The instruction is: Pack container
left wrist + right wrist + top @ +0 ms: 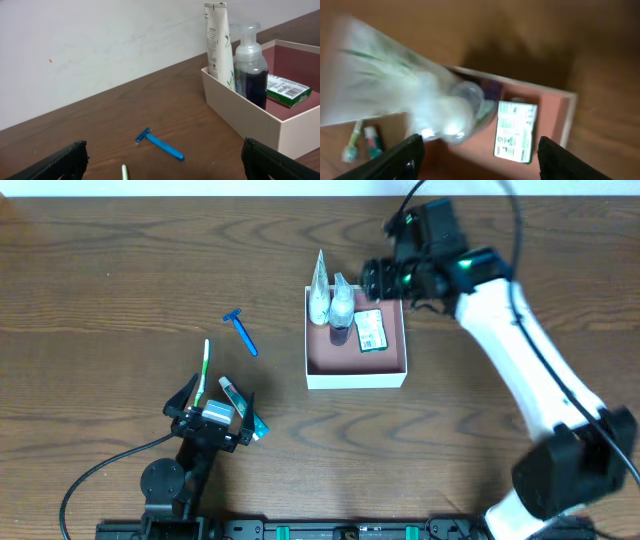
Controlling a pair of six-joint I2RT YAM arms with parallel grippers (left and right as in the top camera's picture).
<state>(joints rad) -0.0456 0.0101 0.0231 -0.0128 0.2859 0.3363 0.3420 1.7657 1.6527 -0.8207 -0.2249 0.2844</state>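
The container (355, 381) is a square white box with a pinkish-brown inside, at the table's middle. It holds an upright white tube (319, 288), a pump bottle (342, 306) and a flat green box (371, 330). My right gripper (385, 277) is open and empty above its far right corner; its blurred wrist view shows the bottle (455, 112) and green box (516, 131) between the fingers (480, 160). My left gripper (214, 398) is open and empty over a green toothbrush (204, 368), beside a small toothpaste tube (240, 406). A blue razor (240, 332) lies left of the container.
In the left wrist view the razor (161, 144) lies ahead of the open fingers (160, 170), the toothbrush tip (125, 172) shows between them, and the container (250, 112) stands to the right. The brown wooden table (120, 270) carries black cables at the front.
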